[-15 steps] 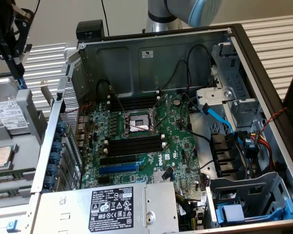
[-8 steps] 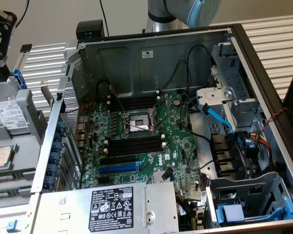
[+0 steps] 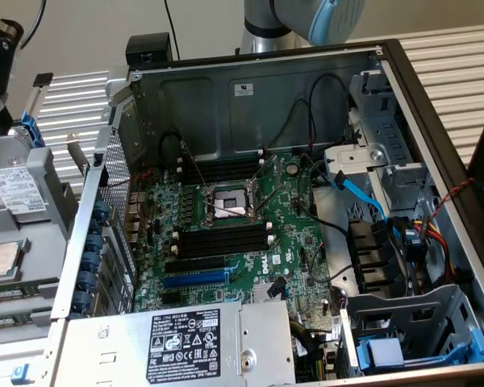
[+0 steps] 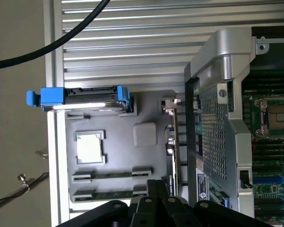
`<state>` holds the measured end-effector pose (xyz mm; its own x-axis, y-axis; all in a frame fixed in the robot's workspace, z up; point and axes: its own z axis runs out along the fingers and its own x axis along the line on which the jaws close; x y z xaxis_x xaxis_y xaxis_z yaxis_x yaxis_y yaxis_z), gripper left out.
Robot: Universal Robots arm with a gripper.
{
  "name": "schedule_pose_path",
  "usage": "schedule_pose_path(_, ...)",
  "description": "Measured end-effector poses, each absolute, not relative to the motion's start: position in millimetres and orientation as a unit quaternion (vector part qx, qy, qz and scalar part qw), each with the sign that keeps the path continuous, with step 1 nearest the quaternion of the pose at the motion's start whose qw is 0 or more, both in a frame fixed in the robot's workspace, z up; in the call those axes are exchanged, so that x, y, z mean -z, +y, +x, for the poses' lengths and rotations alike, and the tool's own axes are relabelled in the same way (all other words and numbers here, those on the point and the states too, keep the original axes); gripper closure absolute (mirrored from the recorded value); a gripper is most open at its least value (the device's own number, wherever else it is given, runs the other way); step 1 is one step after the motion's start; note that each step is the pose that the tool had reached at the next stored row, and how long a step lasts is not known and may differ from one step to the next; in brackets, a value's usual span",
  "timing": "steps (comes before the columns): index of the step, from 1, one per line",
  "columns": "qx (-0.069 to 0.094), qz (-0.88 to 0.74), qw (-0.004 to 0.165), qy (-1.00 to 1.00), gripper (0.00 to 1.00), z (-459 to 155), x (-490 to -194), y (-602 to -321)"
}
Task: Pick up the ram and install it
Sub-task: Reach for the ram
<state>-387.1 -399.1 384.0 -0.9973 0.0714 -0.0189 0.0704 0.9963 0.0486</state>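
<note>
The claw (image 4: 155, 187), matte black with jointed links, is hanging clenched above a smooth grey moulded tray (image 4: 109, 123). Its fingers are pressing together and gripping nothing that can be seen. The ram (image 4: 112, 174), a long, thin green strip, is lying in a groove of that tray between two pale clips, near the claw's tips. A second similar strip (image 4: 111, 194) is sitting in the next groove. Close by, a square, metal-topped processor (image 4: 90, 149) is resting in its pocket, and a drive (image 4: 85, 101) with bright blue plastic brackets is lying further along. The tray is standing on a desk (image 4: 132, 42) of ribbed metal slats, just beside the perforated steel side of the computer case (image 4: 213, 127).

The exterior view is looking into the case. It is taking in the green motherboard (image 3: 294, 242), the long black memory slots (image 3: 224, 239) beside the shiny processor socket (image 3: 226, 203), a blue expansion slot (image 3: 195, 278), and a light-blue cable (image 3: 361, 193) curving over grey sheet metal.
</note>
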Motion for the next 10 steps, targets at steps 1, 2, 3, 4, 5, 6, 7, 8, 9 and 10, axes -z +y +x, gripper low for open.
schedule_pose_path(1, -0.024, 0.035, 0.010, 0.999, 0.89, -389, -384, -399)
schedule_pose_path(2, -0.024, 0.035, 0.010, 0.999, 0.89, -391, -384, -399)
schedule_pose_path(3, -0.024, 0.035, 0.010, 0.999, 0.89, -393, -384, -399)
schedule_pose_path(4, -0.024, 0.035, 0.010, 0.999, 0.89, -395, -384, -399)
schedule_pose_path(5, -0.024, 0.035, 0.010, 0.999, 0.89, -397, -384, -399)
schedule_pose_path(6, -0.024, 0.035, 0.010, 0.999, 0.89, -399, -384, -399)
schedule_pose_path(7, -0.024, 0.035, 0.010, 0.999, 0.89, -401, -384, -399)
schedule_pose_path(8, -0.024, 0.035, 0.010, 0.999, 0.89, -403, -384, -399)
schedule_pose_path(9, -0.024, 0.035, 0.010, 0.999, 0.89, -405, -384, -399)
schedule_pose_path(10, -0.024, 0.035, 0.010, 0.999, 0.89, -408, -384, -399)
